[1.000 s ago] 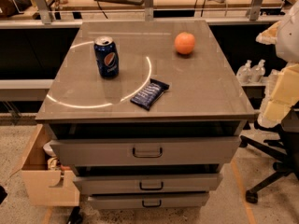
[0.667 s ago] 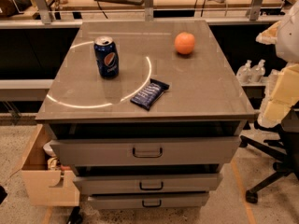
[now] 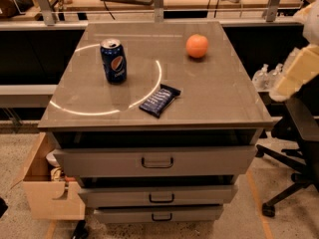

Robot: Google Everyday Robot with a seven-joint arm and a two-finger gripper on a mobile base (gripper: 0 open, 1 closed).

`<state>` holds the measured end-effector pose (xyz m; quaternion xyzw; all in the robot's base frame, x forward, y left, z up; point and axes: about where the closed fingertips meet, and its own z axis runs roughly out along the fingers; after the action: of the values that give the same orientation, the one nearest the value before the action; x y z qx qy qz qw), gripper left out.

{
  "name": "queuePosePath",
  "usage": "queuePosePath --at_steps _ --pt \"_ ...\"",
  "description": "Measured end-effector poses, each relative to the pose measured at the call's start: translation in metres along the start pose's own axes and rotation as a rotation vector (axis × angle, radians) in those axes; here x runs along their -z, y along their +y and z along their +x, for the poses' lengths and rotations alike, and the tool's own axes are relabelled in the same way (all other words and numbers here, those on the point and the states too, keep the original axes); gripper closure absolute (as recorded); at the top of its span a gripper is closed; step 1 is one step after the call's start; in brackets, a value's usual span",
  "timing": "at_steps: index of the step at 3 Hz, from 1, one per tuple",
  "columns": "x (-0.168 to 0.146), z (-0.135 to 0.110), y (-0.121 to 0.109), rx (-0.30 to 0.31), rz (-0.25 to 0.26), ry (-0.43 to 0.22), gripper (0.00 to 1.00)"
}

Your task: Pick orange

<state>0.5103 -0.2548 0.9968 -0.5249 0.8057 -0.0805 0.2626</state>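
The orange [image 3: 197, 46] is a small round fruit lying at the back right of the grey cabinet top [image 3: 214, 98]. A blue soda can [image 3: 113, 59] stands upright at the back left. A dark blue snack packet [image 3: 159, 100] lies flat near the middle front. Only a cream-coloured part of my arm [image 3: 294, 73] shows at the right edge, beside and off the cabinet, well right of the orange. My gripper itself is partly out of view. Nothing touches the orange.
The cabinet has three closed drawers [image 3: 157, 161] below the top. An open wooden box [image 3: 45, 188] sits on the floor at the left. A black office chair [image 3: 299, 148] stands at the right. A bench with rails and cables [image 3: 159, 4] runs behind.
The cream arm part at the right edge has risen a little. The orange, can and packet have not moved.
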Motion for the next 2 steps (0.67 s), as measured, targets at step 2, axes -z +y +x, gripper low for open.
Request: queuePosePath --at_steps 2 --pt "-0.065 -0.021 -0.107 -0.246 0.124 -0.327 0.0"
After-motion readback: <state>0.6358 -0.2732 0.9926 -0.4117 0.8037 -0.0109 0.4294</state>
